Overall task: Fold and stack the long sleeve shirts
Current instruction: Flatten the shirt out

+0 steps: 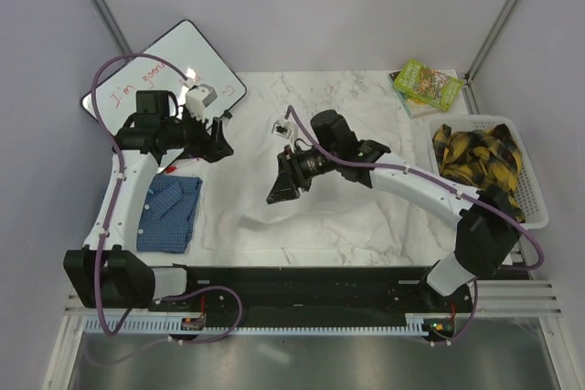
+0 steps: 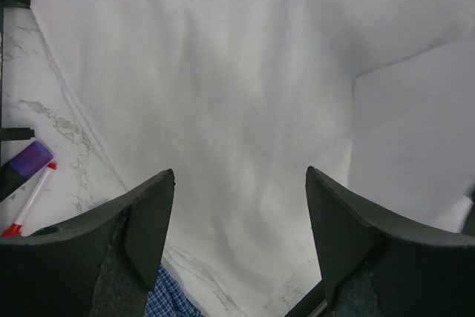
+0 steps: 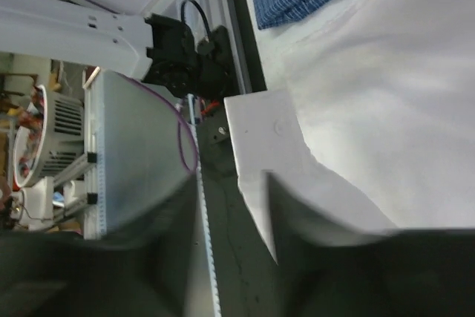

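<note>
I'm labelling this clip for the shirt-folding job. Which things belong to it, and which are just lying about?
Job:
white shirt, spread out
blue checked shirt, folded

Lying about:
whiteboard
marker
green book
basket holding yellow-and-black cloth

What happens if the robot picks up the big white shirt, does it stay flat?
Probably not. The white shirt lies in soft wrinkles on the table, so it likely flops and droops. It spreads far wider than the open jaws of the left gripper, so one pinch would probably leave most dangling.
</note>
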